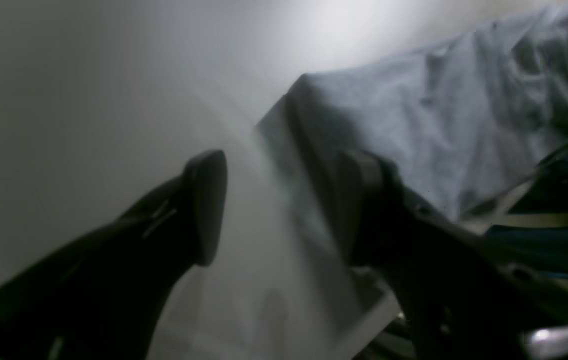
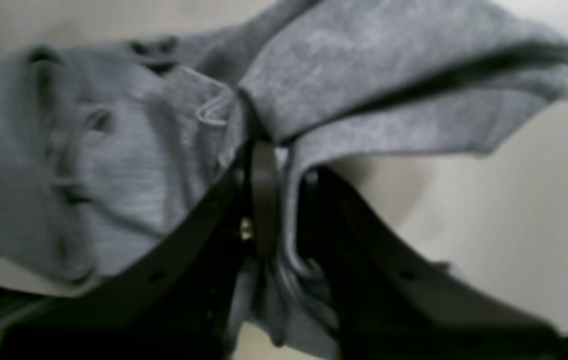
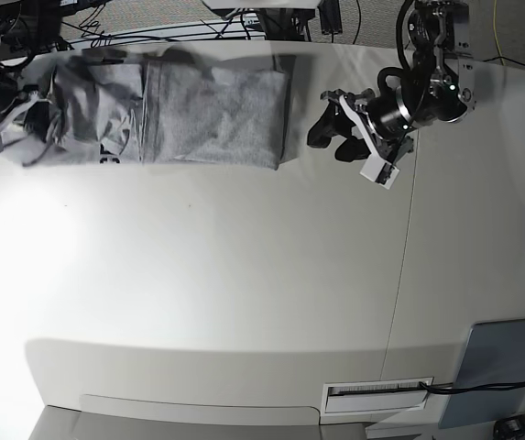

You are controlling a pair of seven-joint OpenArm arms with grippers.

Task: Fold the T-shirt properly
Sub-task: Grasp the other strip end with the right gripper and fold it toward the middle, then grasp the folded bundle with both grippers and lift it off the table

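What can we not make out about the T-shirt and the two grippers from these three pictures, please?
- T-shirt lettering: base view shows only plain grey and a small dark patch, too small to read.
- Right gripper: its fingertips are buried in cloth in the blurred right wrist view.
- Left gripper: open and empty, and clear of the cloth.

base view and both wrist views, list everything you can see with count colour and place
T-shirt: one, heather grey, far left of the table, partly folded, left end bunched
table: one, white, fills the base view
cables: several, black, beyond the table's far edge
flat panel: one, grey-blue, near right corner
left gripper: one, black, open, just right of the shirt, apart from it
right gripper: one, black, shut on the shirt's bunched end
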